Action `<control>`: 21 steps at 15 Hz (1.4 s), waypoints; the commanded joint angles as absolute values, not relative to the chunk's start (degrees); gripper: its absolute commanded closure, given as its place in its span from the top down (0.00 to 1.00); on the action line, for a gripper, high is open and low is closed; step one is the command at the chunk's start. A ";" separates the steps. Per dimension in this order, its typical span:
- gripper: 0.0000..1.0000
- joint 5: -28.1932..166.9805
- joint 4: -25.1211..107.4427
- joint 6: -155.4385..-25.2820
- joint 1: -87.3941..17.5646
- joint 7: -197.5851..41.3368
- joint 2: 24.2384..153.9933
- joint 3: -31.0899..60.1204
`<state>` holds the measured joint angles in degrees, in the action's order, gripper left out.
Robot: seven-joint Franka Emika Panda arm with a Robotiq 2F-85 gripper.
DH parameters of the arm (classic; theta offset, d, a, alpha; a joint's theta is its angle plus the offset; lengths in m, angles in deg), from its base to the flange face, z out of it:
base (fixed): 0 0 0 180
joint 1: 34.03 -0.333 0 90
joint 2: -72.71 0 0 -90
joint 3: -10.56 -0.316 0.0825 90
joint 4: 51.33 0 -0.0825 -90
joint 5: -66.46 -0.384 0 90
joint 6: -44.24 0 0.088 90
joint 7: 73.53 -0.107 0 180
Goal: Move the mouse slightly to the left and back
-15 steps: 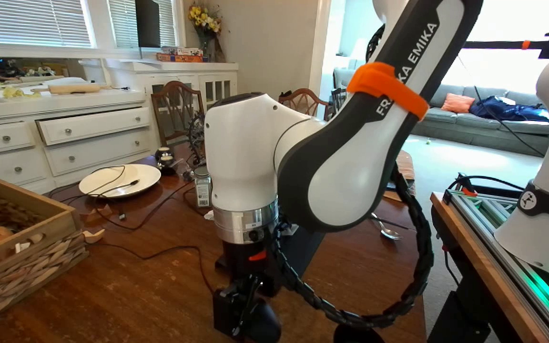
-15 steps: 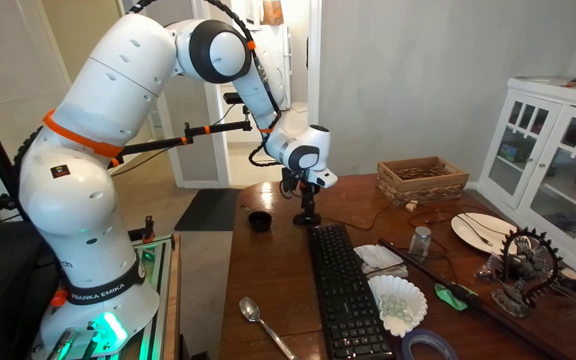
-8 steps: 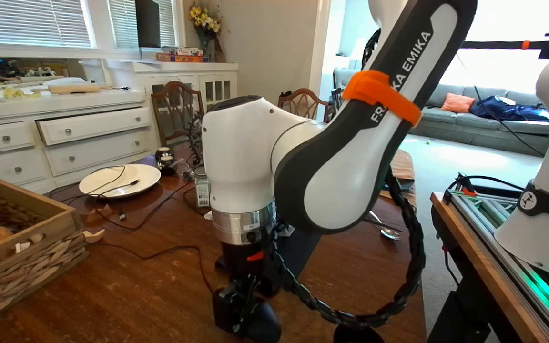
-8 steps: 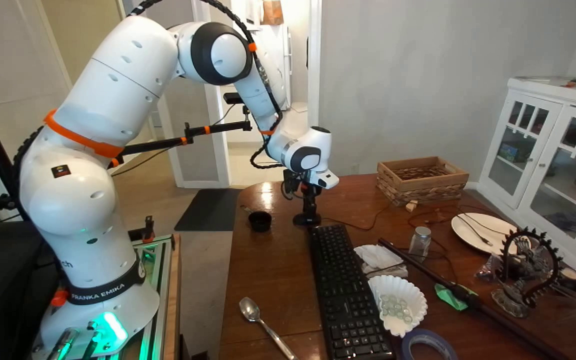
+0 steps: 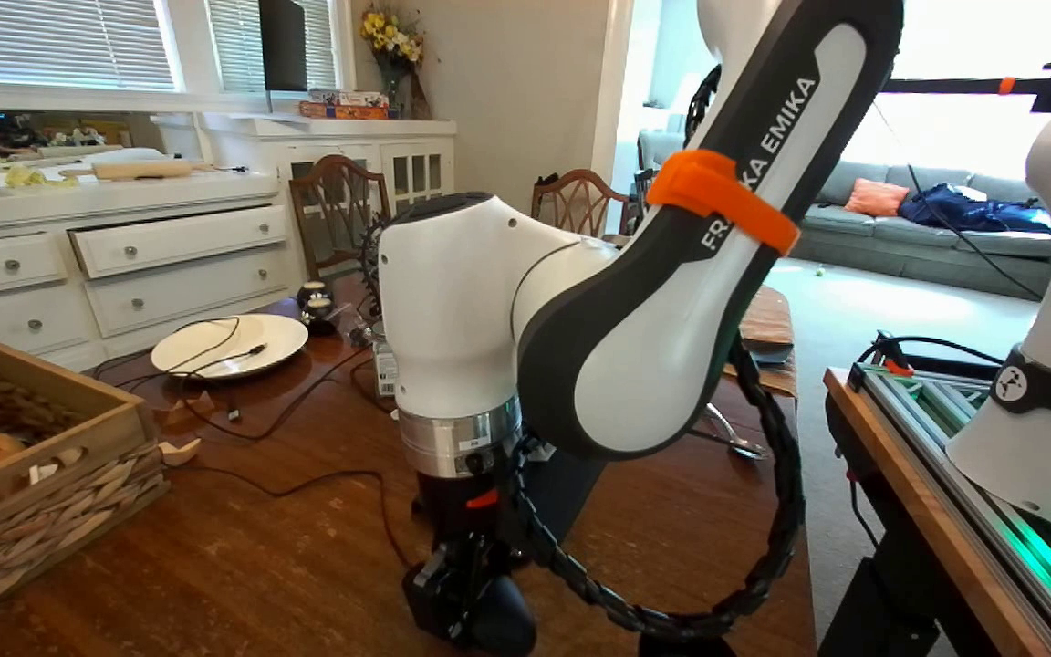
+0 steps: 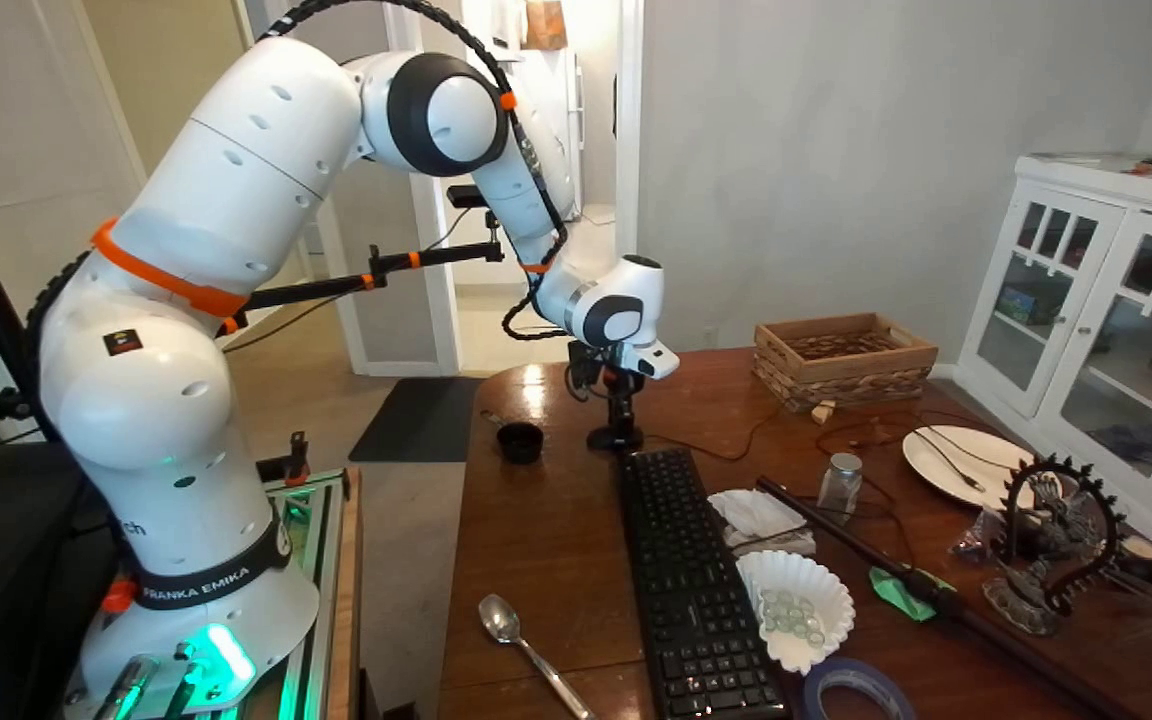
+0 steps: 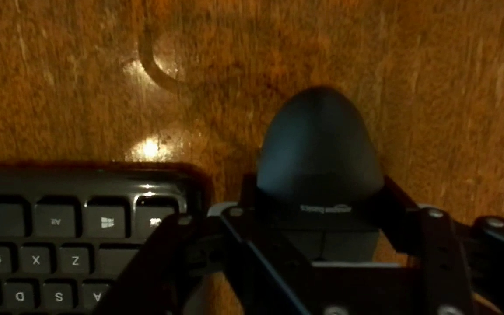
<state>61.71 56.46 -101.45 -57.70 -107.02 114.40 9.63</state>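
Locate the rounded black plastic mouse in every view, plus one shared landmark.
In an exterior view: rounded black plastic mouse, near the bottom, just left of centre.
In an exterior view: mouse, slightly below and right of centre.
Wrist view: mouse, right of centre.
Shared landmark: long rectangular black keyboard.

Brown wooden desk [image 6: 551, 530]; plain grey wall [image 6: 886, 150]; white glass-door cabinet [image 6: 1096, 290]; dark mat [image 6: 418, 420] on beige floor [image 6: 286, 395] near a doorway [image 6: 629, 120]; in an exterior view [image 5: 46, 46] white slatted blinds; white drawer unit [image 5: 188, 274], one drawer pulled out; two wooden chairs [image 5: 340, 201]; grey sofa [image 5: 945, 242], bright window [image 5: 972, 137] glare behind
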 commanded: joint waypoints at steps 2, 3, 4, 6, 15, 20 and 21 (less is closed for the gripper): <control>0.42 64.92 52.68 -97.39 -59.59 -107.88 115.94 10.45; 0.42 65.42 51.80 -96.39 -59.62 -107.35 116.24 10.13; 0.42 65.84 50.90 -95.51 -59.71 -107.02 116.61 9.89; 0.42 65.97 48.82 -93.90 -59.30 -105.33 117.62 8.74; 0.42 66.21 41.08 -91.39 -58.85 -97.63 122.65 6.99; 0.42 66.58 35.74 -86.48 -59.03 -93.84 124.69 5.66; 0.42 66.93 34.46 -85.15 -59.26 -93.03 125.37 5.44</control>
<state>65.37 39.75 -89.54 -59.14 -95.30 122.33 6.53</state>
